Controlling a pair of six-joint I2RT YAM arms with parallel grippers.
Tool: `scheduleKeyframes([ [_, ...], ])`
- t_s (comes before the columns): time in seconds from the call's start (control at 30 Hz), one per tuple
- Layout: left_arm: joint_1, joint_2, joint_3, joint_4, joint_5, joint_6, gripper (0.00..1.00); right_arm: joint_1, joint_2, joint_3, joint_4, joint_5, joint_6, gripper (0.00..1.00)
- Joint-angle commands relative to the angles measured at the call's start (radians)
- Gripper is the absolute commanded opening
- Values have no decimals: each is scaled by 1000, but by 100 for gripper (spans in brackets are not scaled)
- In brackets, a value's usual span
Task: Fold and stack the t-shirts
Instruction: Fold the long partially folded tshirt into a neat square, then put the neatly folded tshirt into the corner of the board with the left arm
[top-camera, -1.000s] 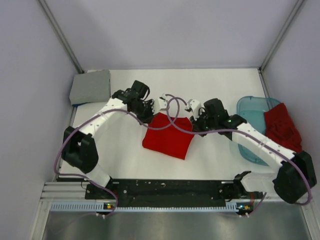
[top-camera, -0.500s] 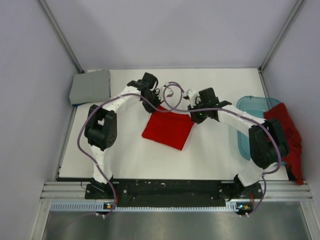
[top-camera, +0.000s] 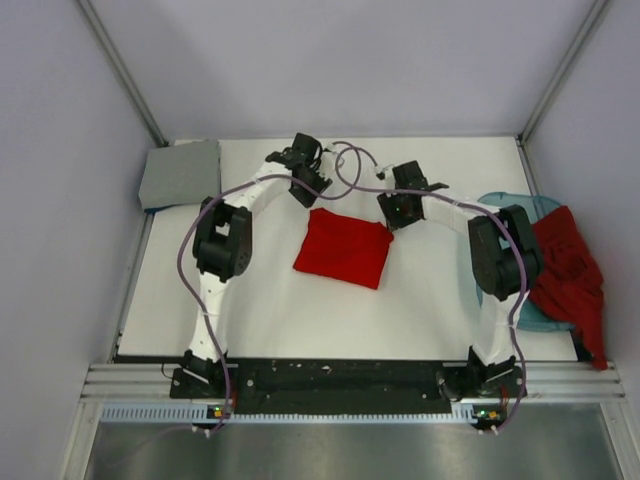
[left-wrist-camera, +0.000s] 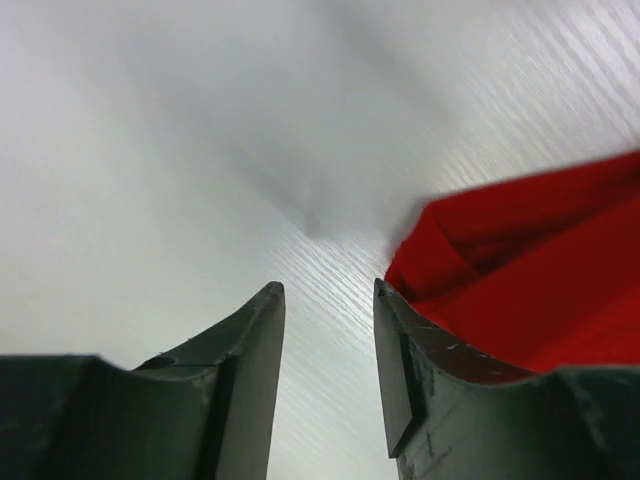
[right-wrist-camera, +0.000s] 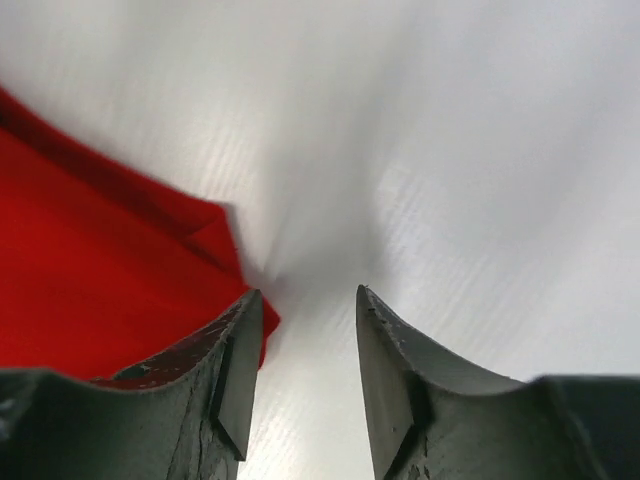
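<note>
The bright red t-shirt (top-camera: 343, 247) lies folded in a neat square in the middle of the table (top-camera: 260, 300). The grey t-shirt (top-camera: 181, 173) lies folded at the far left corner. The dark red t-shirt (top-camera: 565, 275) hangs in a heap over the blue tub (top-camera: 497, 203) at the right edge, not yet folded, and nothing is stacked. The left gripper (left-wrist-camera: 327, 290) and right gripper (right-wrist-camera: 305, 295) are each a little open and hold nothing, just beside the bright red one's far corners. I see no words or labels
</note>
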Motion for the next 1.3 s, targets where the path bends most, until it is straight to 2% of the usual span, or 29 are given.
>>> scheduleKeyframes([
  [0.0,22,-7,89,36,-44,-108,49,-43,-17,94,-51,121,184,45],
  [0.1,55,-79,39,69,-10,-184,52,-49,-82,101,-94,140,254,50],
  [0.2,74,-212,-87,124,48,-224,55,-40,-193,3,-96,111,361,54],
  [0.37,65,-364,-349,267,298,-238,62,-34,-271,-152,-50,-98,499,62],
  [0.4,60,-366,-373,272,328,-224,60,-31,-277,-175,-22,-124,519,62],
  [0.47,42,-337,-367,248,343,-183,38,-26,-284,-208,44,-141,554,61],
  [0.57,29,-242,-272,143,364,-133,17,-26,-239,-194,56,-138,570,49],
  [0.67,29,-151,-175,45,376,-113,11,-26,-181,-159,61,-161,571,36],
  [0.8,28,-73,-97,25,332,-112,10,-31,-114,-125,56,-134,590,34],
  [1.0,31,39,44,52,142,-199,15,-42,-14,-59,39,-115,588,36],
  [1.17,36,53,92,106,8,-280,27,-43,-3,-48,33,-100,582,39],
  [1.27,54,12,84,125,-12,-322,35,-48,-23,-44,23,-91,575,43],
])
